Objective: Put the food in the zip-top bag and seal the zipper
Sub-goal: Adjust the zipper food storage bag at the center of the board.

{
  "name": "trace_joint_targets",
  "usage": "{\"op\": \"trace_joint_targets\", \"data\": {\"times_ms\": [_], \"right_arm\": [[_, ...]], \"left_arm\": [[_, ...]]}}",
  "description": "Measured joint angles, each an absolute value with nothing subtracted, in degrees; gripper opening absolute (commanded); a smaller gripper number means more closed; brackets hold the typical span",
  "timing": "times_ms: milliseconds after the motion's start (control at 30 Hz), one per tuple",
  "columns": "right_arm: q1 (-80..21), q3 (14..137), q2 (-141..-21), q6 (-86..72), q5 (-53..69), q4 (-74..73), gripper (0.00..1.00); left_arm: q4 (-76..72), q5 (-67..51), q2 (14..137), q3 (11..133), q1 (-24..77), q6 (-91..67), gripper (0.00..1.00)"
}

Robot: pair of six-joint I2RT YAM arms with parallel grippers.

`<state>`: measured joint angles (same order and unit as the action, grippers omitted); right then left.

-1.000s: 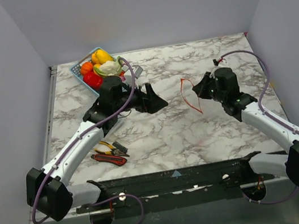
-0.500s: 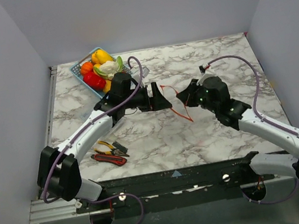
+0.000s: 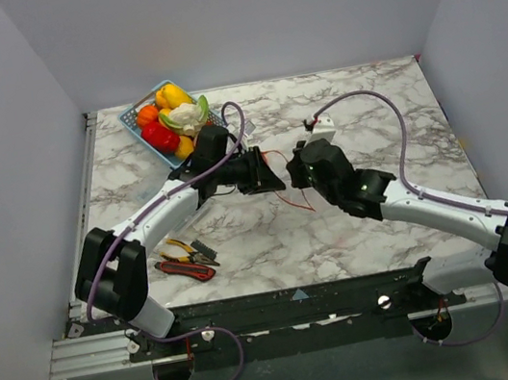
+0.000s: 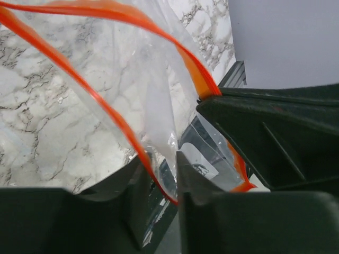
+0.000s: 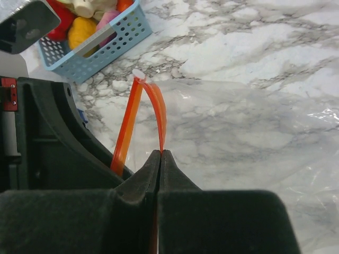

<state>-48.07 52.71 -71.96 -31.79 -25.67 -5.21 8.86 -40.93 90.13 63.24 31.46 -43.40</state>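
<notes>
The zip-top bag (image 3: pixel 283 177) hangs clear and crinkled between my two grippers over the middle of the table. Its orange-red zipper (image 4: pixel 79 79) loops open in the left wrist view. One strip of it runs down into the narrow gap of my left gripper (image 4: pixel 161 174), whose jaws stand slightly apart around it. My right gripper (image 5: pixel 160 153) is shut on the other strip of the zipper (image 5: pixel 159 114), and faces the left gripper (image 3: pixel 266 173) closely. The food (image 3: pixel 172 118), red, orange, yellow, white and green pieces, lies piled in the blue basket (image 3: pixel 131 119) at the back left.
Red-handled and yellow-handled tools (image 3: pixel 187 257) lie near the front left, beside the left arm. The blue basket (image 5: pixel 124 37) shows just behind the bag in the right wrist view. Grey walls close the table on three sides.
Both arms have swung inward and met at the table's middle. The right gripper carried the bag leftward. The left jaws have narrowed from wide open around the bag's mouth edge.
</notes>
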Motion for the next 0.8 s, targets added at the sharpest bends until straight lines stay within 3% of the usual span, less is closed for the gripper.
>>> {"op": "trace_joint_targets", "data": {"times_ms": [133,300,400,467,567,700,767,800], "right_arm": [[-50.9,60.5,-76.9,-31.4,-32.8,-12.3,0.03],[-51.5,71.3,-84.6,-32.2,-38.2,-22.6,0.34],[-51.4,75.8,-87.9,-32.3,-39.8,-27.2,0.36],[-51.4,78.4,-90.0,-32.0,-40.5,-29.9,0.33],[-51.4,81.6,-92.8,-32.2,-41.7,-33.8,0.18],[-51.4,84.8,-95.6,-35.0,-42.7,-39.9,0.15],[-51.4,86.0,-96.4,-37.1,-42.7,-42.8,0.02],[-51.4,86.6,-96.7,-38.3,-42.7,-44.4,0.01]], "left_arm": [[9.6,-40.0,90.0,63.2,31.5,-42.7,0.06],[10.1,-39.7,89.1,63.3,31.5,-41.6,0.0],[10.5,-39.7,88.6,63.5,31.5,-41.3,0.0],[10.9,-39.7,88.4,63.9,31.5,-41.1,0.0],[11.0,-39.7,88.2,64.2,31.5,-40.9,0.0],[11.7,-39.6,88.0,64.3,31.5,-40.6,0.0],[12.2,-39.4,88.0,64.3,31.4,-40.4,0.0],[12.4,-39.4,88.0,64.3,31.4,-40.3,0.0]]}}
